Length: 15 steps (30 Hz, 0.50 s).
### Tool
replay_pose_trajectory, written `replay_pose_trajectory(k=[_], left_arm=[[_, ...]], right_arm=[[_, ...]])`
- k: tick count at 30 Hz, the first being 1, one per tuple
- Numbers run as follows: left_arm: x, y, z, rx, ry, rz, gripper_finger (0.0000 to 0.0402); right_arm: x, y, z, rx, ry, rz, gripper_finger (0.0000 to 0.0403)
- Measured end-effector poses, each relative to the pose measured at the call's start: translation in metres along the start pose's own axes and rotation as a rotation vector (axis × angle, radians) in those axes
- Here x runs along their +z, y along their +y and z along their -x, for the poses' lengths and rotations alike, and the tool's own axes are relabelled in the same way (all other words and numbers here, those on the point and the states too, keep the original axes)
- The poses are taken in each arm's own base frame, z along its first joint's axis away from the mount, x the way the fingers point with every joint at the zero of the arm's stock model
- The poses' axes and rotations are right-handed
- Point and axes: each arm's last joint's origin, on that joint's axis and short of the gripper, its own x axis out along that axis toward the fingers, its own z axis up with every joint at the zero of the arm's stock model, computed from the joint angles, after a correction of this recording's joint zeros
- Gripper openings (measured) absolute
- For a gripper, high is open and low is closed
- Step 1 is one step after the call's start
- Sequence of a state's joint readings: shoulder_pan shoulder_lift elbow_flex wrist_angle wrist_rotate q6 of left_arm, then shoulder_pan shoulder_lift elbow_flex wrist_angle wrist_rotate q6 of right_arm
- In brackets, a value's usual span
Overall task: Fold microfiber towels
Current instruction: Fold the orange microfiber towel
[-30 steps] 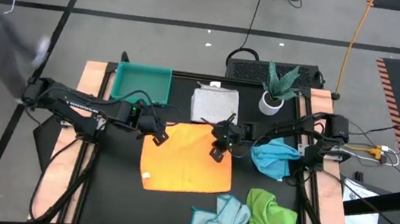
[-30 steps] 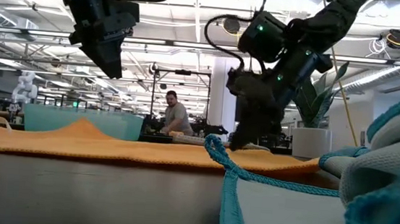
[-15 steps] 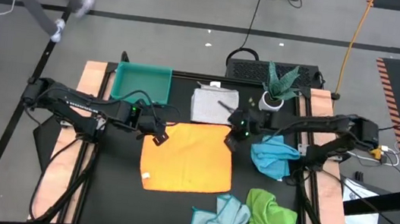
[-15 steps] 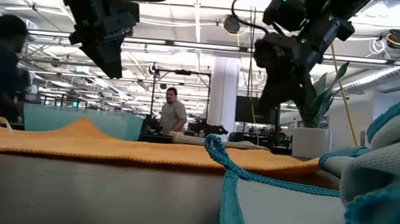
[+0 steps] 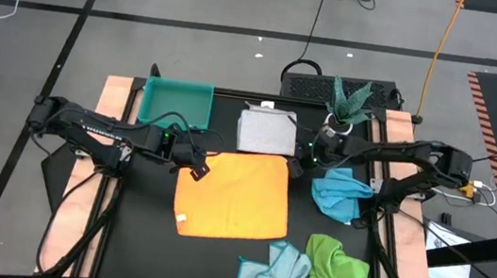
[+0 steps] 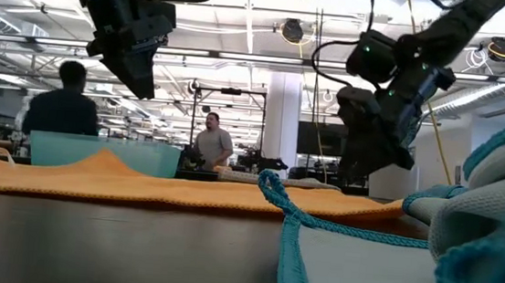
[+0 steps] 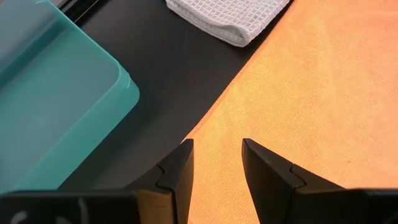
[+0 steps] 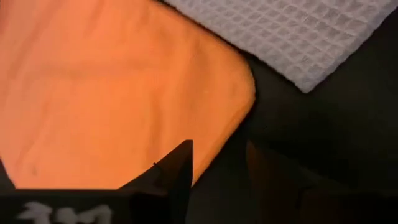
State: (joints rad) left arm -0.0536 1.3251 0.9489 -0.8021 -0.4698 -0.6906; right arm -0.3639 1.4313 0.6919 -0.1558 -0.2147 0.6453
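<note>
High view shows our empty, part-open left gripper (image 5: 200,165) and right gripper (image 5: 298,167) hovering at the flat yellow-orange towel's (image 5: 234,194) far corners, apparently to pinch them for folding.

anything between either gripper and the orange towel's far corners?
Nothing visible. The left gripper hangs open over the orange towel's far-left corner and the right gripper, also open, over its far-right corner, both corners lying bare. The folded white-grey towel lies just beyond that edge, the teal tray off to the left.
</note>
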Motion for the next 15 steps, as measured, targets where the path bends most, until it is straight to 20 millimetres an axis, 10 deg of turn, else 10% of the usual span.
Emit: replay_pose_trajectory(k=[15], left_arm=[[0.003,0.005,-0.003,-0.002,0.019,0.026,0.0138]], right_arm=[[-0.008,-0.019,-0.028,0.064,-0.092,-0.017,0.0144]])
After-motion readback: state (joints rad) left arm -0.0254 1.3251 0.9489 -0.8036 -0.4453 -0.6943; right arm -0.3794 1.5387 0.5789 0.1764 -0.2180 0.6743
